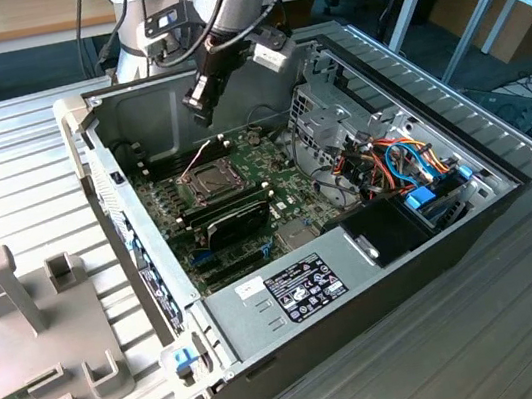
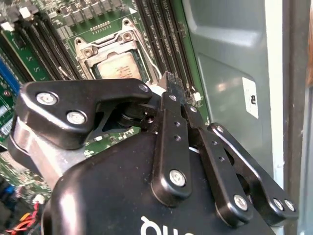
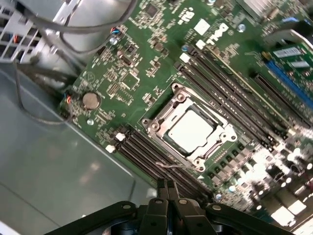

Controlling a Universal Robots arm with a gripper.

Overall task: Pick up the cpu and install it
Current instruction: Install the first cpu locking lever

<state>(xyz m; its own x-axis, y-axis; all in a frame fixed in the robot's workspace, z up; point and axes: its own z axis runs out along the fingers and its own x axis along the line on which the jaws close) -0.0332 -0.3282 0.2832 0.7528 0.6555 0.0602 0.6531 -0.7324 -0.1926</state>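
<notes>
Closed end effector (image 3: 167,189) above seated cpu (image 3: 193,131)

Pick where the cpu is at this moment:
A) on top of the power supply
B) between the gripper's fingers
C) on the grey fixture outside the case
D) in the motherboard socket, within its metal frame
D: in the first wrist view the cpu lies flat, pale top up, within the socket frame on the motherboard, while the gripper hovers above it, closed on nothing.
</notes>
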